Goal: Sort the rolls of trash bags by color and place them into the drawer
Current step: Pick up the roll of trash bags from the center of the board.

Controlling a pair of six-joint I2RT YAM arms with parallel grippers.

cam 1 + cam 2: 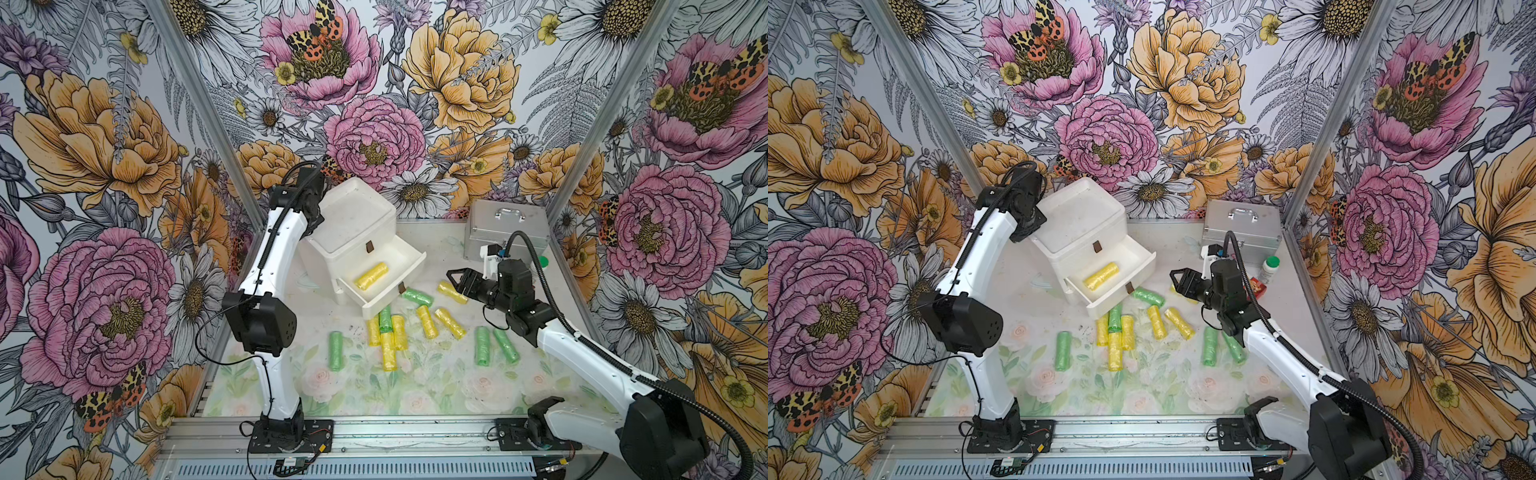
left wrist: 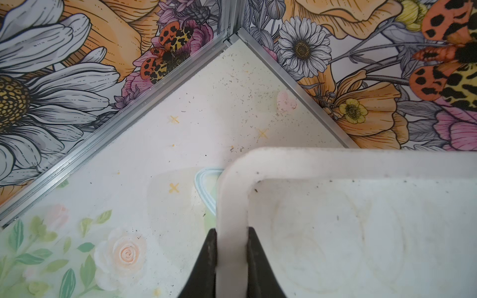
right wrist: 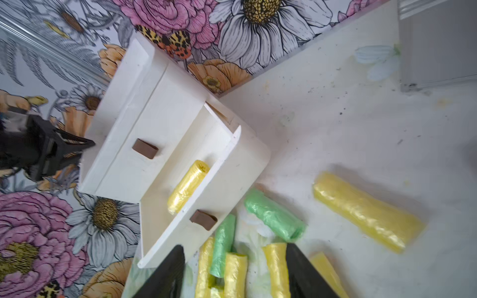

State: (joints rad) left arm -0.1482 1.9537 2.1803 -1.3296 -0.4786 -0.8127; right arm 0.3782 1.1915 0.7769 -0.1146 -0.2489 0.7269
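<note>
One yellow roll (image 1: 371, 275) lay in the open drawer (image 1: 390, 301); by that count, the sort appeared barely begun. The other yellow and green rolls (image 1: 388, 332) lay on the table (image 1: 415, 386), near and right of the drawer front, some just beside it. The left gripper (image 2: 232, 232) was clamped on the top rim of the chest (image 2: 335, 160). The right gripper (image 1: 454, 281) hung open and empty right of the drawer. A silver case (image 1: 505, 232) and a bottle (image 1: 1268, 270) stood far right, apparently clear of the path.

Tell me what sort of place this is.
Likely a robot test booth: left arm and right arm bolted to an aluminium rail, floral printed wall panels in metal framing, trash bag rolls staged by a small drawer chest.
</note>
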